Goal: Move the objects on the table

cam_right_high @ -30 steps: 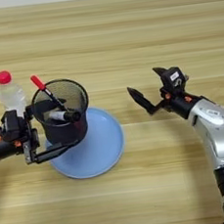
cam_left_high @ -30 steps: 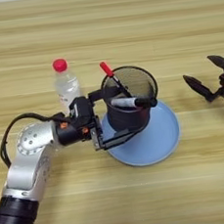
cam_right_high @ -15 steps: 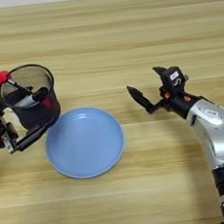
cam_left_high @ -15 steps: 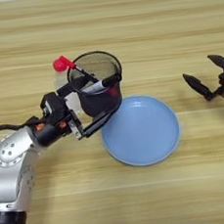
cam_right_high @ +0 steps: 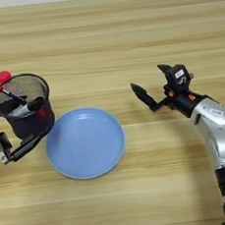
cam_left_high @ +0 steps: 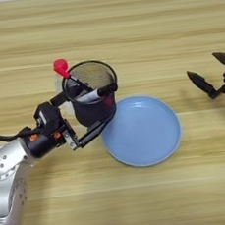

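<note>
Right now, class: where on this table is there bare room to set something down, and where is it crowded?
Free: the far table beyond the pen cup, the near strip below the blue plate, and between plate and right gripper. Crowded: the left, where the left gripper holds the cup beside the bottle.

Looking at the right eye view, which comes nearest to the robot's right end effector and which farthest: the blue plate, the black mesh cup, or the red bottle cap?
From the right end effector:
1. Blue plate, to its left, nearest.
2. Black mesh cup, beyond the plate, held by the left end effector.
3. Red bottle cap, behind the cup, farthest.
</note>
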Tool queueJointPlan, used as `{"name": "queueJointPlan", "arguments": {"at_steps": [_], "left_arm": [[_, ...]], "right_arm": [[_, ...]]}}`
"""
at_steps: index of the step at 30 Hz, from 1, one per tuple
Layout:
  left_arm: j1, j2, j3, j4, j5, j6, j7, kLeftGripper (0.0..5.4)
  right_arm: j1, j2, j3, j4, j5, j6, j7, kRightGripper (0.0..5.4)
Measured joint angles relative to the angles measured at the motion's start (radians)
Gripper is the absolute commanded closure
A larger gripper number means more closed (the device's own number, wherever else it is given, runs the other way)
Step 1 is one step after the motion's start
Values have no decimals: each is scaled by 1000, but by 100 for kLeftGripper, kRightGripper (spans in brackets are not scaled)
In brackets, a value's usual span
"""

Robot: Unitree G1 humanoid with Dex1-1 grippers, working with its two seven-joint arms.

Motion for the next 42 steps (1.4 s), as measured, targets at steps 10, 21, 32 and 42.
{"name": "queueJointPlan", "arguments": {"at_steps": [10, 21, 32, 42], "left_arm": [[-4, 3, -36, 38, 120, -41, 57, 77], [-46, 6, -104, 86, 230, -82, 96, 77], [-54, 6, -132, 101, 261, -95, 110, 77], [-58, 1, -134, 107, 223, -102, 115, 77]], "right_arm": [[1, -7, -6, -21, 15, 2, 3, 0], [7, -10, -11, -39, 17, 8, 3, 0], [13, -11, -14, -40, 21, 20, 3, 0], [13, -11, -18, -40, 21, 20, 3, 0]]}}
